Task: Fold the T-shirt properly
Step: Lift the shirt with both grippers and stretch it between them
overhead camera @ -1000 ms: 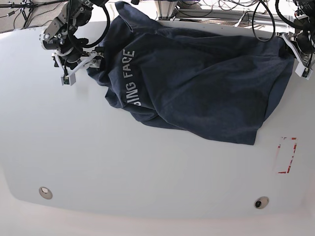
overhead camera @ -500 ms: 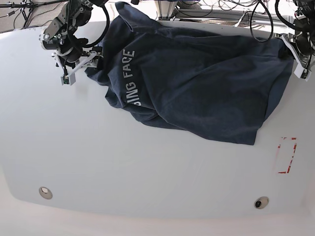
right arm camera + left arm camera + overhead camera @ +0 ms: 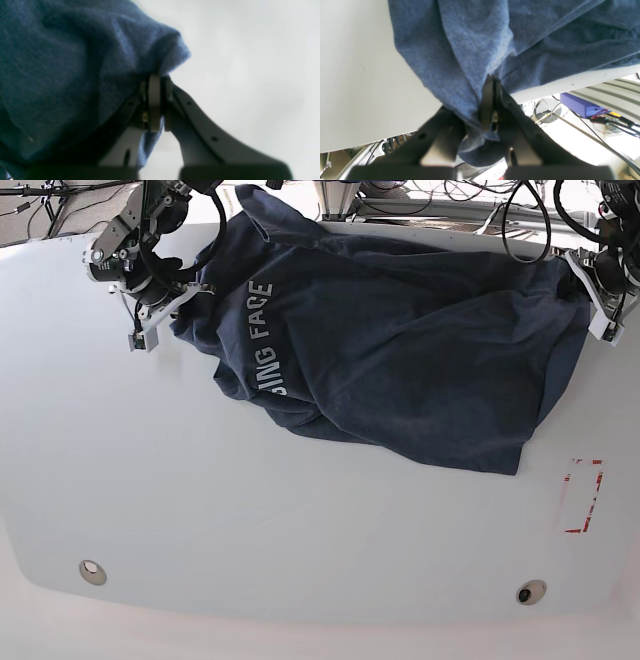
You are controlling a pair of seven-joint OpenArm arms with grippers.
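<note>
the right tool (image 3: 185,292), at about ten o'clock in the base view, has just snapped together on a bunched fold of the t-shirt (image 3: 400,360); a second ago its jaws stood wide beside the cloth. in its wrist view the right tool (image 3: 156,80) pinches the fabric edge between closed pads. the left tool (image 3: 578,280), at two o'clock, stays clamped on the opposite edge, and its wrist view shows the left tool (image 3: 492,82) biting cloth near the far rim of the surface (image 3: 357,87). the t-shirt lies crumpled across the upper half of the surface (image 3: 300,520), lettering sideways. with both ends now held, a lift and stretch to flatten it looks possible; folding proper has not begun.
</note>
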